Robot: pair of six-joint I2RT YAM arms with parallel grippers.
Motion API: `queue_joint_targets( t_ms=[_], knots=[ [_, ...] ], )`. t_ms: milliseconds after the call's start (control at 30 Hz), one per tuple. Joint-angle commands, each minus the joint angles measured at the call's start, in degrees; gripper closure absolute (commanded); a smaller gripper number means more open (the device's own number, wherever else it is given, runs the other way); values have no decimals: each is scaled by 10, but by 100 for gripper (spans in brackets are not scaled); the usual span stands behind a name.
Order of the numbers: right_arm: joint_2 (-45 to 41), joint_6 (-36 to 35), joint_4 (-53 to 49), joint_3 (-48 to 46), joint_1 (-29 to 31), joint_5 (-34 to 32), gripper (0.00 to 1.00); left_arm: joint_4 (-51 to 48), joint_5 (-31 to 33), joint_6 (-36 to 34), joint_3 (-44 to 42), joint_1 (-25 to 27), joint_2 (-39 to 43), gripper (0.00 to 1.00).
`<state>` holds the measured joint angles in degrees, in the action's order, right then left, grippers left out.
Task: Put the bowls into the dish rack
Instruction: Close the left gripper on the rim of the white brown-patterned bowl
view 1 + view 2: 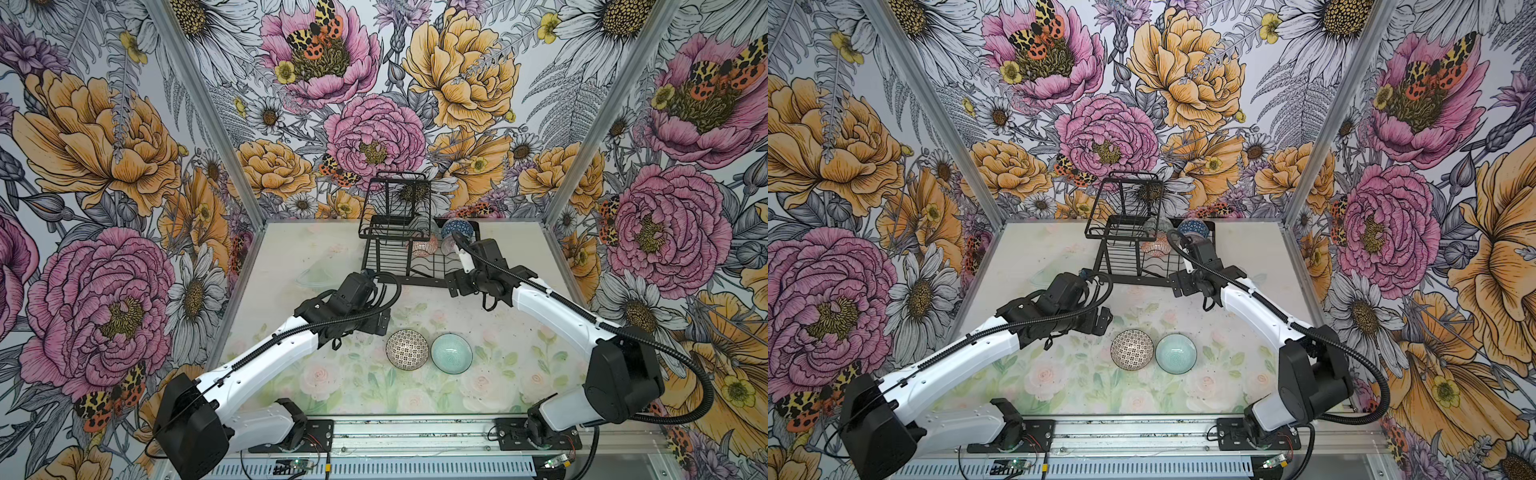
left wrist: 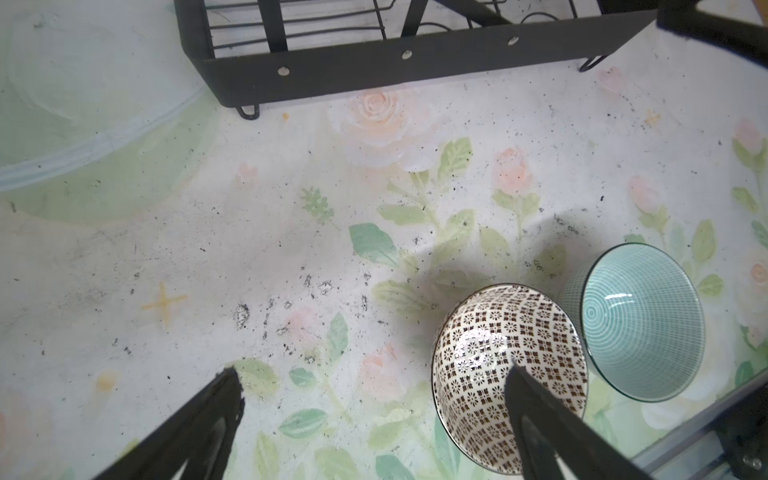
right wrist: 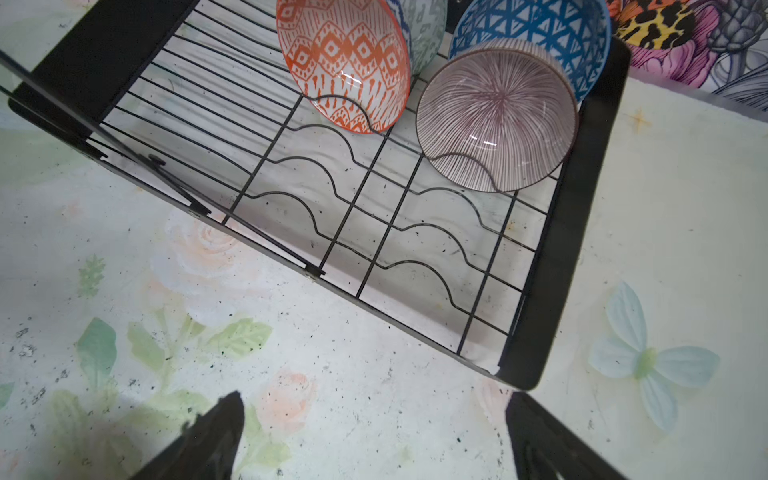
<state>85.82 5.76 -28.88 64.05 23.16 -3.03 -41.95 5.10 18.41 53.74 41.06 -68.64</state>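
There are six bowls, one rack, one table and two pincers, the left pincer and right pincer.

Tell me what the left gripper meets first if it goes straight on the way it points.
Likely the black-white tiled bowl: one fingertip of the open left gripper lines up with its inside, while the gripper's midline aims at bare table beside it. Depth is uncertain.

You have a pale bench printed with faint roses and green leaves, peppered with dark specks. Flowered wallpaper in pink and orange closes three sides. Metal posts stand at the back corners, and an aluminium rail runs along the front edge.
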Motion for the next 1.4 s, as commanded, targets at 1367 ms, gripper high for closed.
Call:
queue_joint_targets(
  t_ms=[1367],
  knots=[
    [4,0,1,14,-4,17,1,121,-55,122,-79,97,-144,2]
  ],
)
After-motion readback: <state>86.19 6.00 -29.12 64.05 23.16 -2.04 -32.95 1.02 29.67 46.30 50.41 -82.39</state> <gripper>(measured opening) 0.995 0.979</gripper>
